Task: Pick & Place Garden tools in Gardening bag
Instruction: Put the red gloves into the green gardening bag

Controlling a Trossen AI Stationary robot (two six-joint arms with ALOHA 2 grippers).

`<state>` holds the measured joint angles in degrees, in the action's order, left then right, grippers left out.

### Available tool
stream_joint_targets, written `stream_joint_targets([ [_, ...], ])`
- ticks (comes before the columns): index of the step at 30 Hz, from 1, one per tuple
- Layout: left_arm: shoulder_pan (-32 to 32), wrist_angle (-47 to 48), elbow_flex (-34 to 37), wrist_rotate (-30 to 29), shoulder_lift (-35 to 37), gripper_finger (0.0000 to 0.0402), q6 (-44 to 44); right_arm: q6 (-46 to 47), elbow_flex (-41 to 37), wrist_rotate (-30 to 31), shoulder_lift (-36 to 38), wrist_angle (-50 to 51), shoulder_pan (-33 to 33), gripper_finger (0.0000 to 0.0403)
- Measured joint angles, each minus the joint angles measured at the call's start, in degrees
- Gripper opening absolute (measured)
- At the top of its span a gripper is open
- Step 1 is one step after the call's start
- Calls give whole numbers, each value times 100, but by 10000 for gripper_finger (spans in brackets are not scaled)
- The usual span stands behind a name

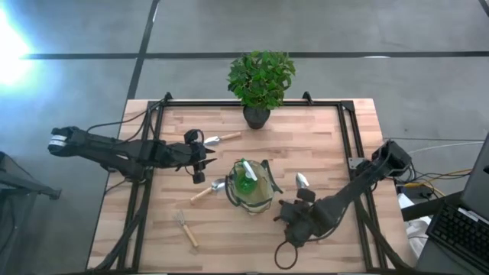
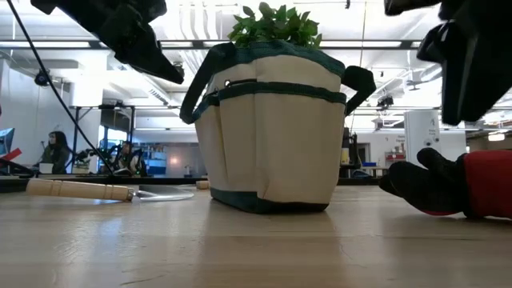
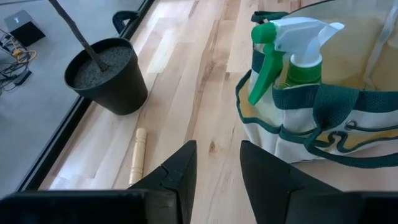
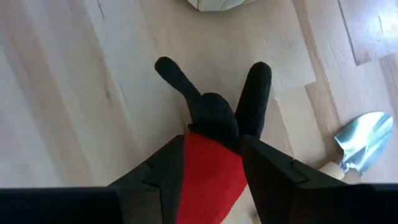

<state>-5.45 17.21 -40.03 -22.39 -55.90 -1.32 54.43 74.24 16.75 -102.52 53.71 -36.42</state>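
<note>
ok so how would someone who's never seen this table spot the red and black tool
Start at the gardening bag in the middle of the table. Go to its right, toward the near edge: the red-and-black tool lies on the wood below the right gripper's jaws. It is the only tool without a wooden handle.

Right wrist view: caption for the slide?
Right gripper above the red-and-black tool on the table, a trowel alongside.

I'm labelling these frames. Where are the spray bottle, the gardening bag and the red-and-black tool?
spray bottle (image 3: 297, 38): left wrist view, white trigger head.
gardening bag (image 2: 272, 144): low view, front fabric wall.
red-and-black tool (image 4: 208, 171): right wrist view, red part.
</note>
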Motion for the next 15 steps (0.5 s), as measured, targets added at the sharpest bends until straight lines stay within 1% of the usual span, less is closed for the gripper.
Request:
stream_joint_targets([
  [7, 0, 5, 0, 0, 0, 126, 0, -366, 0, 146, -208, -187, 97, 161],
  [15, 0, 20, 0, 0, 0, 126, 0, -578, -24, 134, -441, -354, 198, 138],
])
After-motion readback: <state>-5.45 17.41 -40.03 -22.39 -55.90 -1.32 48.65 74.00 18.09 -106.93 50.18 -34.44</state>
